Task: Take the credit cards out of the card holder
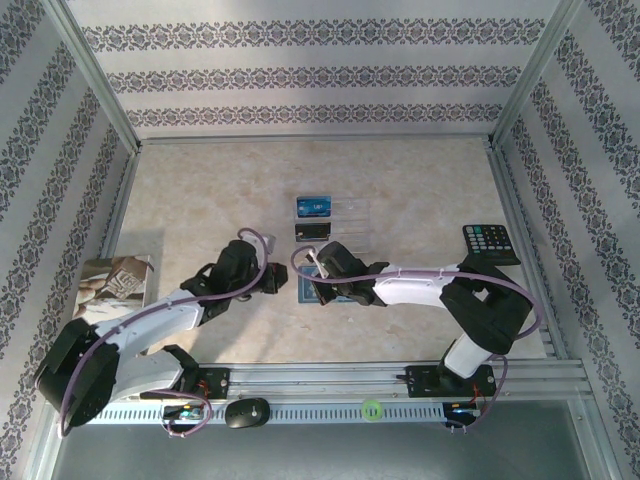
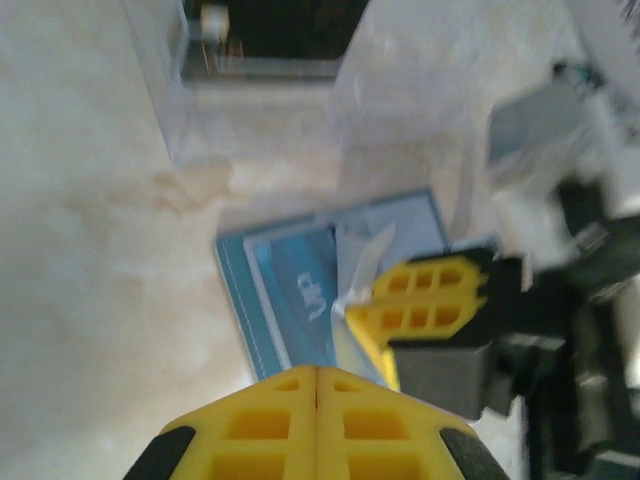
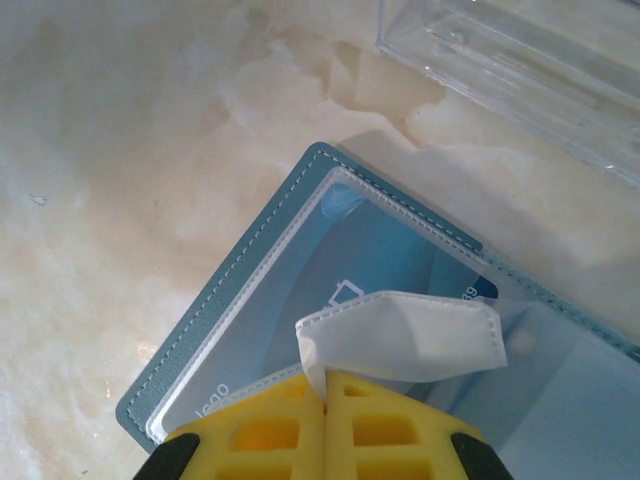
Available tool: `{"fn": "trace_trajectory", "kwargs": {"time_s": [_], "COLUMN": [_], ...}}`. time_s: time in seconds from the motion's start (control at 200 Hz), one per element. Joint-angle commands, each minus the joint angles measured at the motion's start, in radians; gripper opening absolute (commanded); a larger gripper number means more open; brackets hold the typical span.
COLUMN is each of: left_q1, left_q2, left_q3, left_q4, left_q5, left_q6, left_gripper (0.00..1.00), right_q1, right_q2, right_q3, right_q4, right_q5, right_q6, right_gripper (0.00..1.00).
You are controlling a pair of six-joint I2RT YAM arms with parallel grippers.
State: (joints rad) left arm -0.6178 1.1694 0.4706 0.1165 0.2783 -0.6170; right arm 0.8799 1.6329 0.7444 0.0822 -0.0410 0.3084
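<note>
My right tool [image 3: 325, 388] is pinched shut on the clear plastic pocket flap [image 3: 410, 335] of the teal-blue bi-fold card holder [image 3: 230, 270], holding that flap curled up. A blue printed card [image 3: 370, 265] shows under the pocket window. My left tool [image 2: 316, 372] is closed as well, fingertips pressed together with nothing between them, near the card holder's left edge. The card holder lies open and flat on the marbled beige desk [image 1: 200, 190]. Just beyond the card holder sits a clear plastic box [image 1: 350, 215], with a bright blue card [image 1: 313, 206] and a dark card [image 1: 312, 231] at its left end. Well to the card holder's right lies a black calculator [image 1: 490, 243].
</note>
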Motion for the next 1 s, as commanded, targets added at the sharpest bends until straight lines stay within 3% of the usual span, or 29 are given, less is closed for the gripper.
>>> {"fn": "trace_trajectory", "kwargs": {"time_s": [0.0, 0.28, 0.535, 0.824, 0.994], "left_q1": [-0.037, -0.042, -0.042, -0.042, -0.042], "left_q2": [0.055, 0.207, 0.293, 0.360, 0.364], "left_q3": [-0.014, -0.007, -0.007, 0.057, 0.054], "left_q4": [0.145, 0.279, 0.298, 0.132, 0.094], "left_q5": [0.042, 0.122, 0.134, 0.109, 0.113], "left_q6": [-0.016, -0.007, -0.035, 0.000, 0.003], "left_gripper": [0.00, 0.00, 0.00, 0.00, 0.00], "right_q1": [-0.002, -0.006, -0.006, -0.007, -0.007], "right_q2": [-0.013, -0.028, -0.030, -0.032, -0.063], "right_q3": [-0.034, -0.096, -0.118, -0.132, -0.161], "right_q4": [0.119, 0.227, 0.268, 0.288, 0.286], "right_q5": [-0.072, -0.096, -0.092, -0.093, -0.028], "right_q6": [0.042, 0.094, 0.120, 0.140, 0.185], "right_gripper": [0.00, 0.00, 0.00, 0.00, 0.00]}}
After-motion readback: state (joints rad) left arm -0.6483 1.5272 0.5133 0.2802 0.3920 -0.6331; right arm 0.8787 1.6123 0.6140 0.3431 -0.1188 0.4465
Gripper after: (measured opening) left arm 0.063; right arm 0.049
